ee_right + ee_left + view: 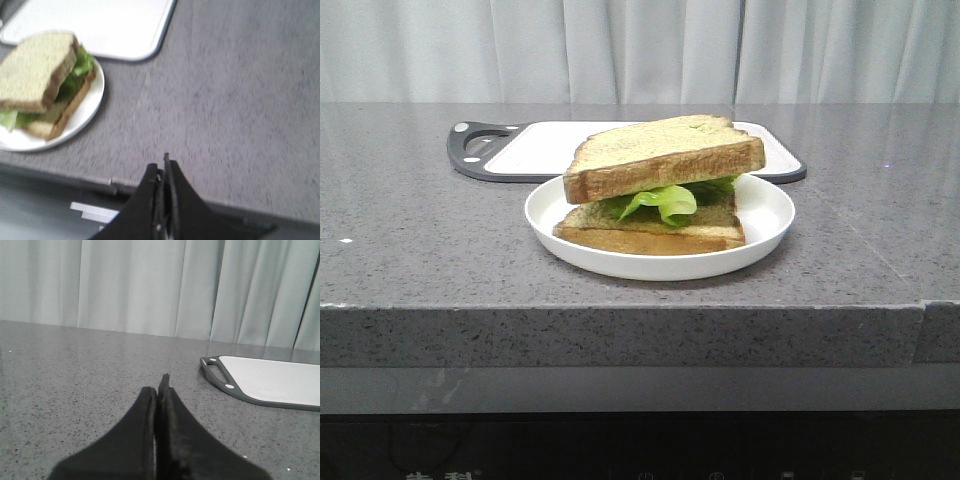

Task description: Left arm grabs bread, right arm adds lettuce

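Note:
A thick bread slice (660,152) with a golden crust lies on top of a green lettuce leaf (665,202), which lies on a thinner slice (650,232) on a white plate (765,215). The stack also shows in the right wrist view: bread (32,70), lettuce (80,67), plate (87,107). Neither arm shows in the front view. My left gripper (158,390) is shut and empty over bare counter, away from the plate. My right gripper (161,167) is shut and empty above the counter's front edge, to the right of the plate.
A white cutting board with a dark grey rim and handle (480,150) lies behind the plate; it also shows in the left wrist view (270,382) and the right wrist view (100,25). Grey speckled counter (410,240) with a front edge. Curtain behind.

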`<action>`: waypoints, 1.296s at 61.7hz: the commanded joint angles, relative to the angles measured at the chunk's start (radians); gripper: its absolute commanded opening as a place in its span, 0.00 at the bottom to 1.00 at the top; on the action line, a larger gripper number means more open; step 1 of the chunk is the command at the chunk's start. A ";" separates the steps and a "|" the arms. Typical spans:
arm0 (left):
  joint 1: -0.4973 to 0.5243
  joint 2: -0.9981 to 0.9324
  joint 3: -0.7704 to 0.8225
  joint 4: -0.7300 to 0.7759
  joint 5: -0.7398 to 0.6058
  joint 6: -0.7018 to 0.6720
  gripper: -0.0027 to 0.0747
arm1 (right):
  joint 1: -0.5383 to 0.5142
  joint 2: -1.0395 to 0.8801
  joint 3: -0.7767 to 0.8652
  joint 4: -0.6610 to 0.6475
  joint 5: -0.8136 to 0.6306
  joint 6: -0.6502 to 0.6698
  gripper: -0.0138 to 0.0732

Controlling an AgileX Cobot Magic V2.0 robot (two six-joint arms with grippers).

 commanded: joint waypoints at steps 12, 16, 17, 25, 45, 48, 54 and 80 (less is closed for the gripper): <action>0.001 -0.020 0.006 0.001 -0.084 0.000 0.01 | -0.005 -0.304 0.472 0.003 -0.613 -0.012 0.08; 0.001 -0.020 0.006 0.001 -0.084 0.000 0.01 | -0.026 -0.361 0.559 0.020 -0.679 -0.012 0.08; 0.001 -0.020 0.006 0.001 -0.084 0.000 0.01 | -0.030 -0.371 0.576 0.024 -0.694 -0.012 0.08; 0.001 -0.020 0.006 0.001 -0.084 0.000 0.01 | -0.053 -0.454 0.674 0.038 -0.725 -0.012 0.08; 0.001 -0.018 0.006 0.001 -0.084 0.000 0.01 | -0.064 -0.458 0.672 0.038 -0.701 -0.012 0.08; 0.001 -0.018 0.006 0.001 -0.084 0.000 0.01 | -0.064 -0.458 0.672 0.038 -0.698 -0.012 0.08; 0.001 -0.018 0.006 0.001 -0.084 0.000 0.01 | -0.064 -0.458 0.672 0.038 -0.696 -0.012 0.08; 0.001 -0.018 0.006 0.001 -0.084 0.000 0.01 | -0.064 -0.460 0.672 -0.072 -0.801 0.116 0.08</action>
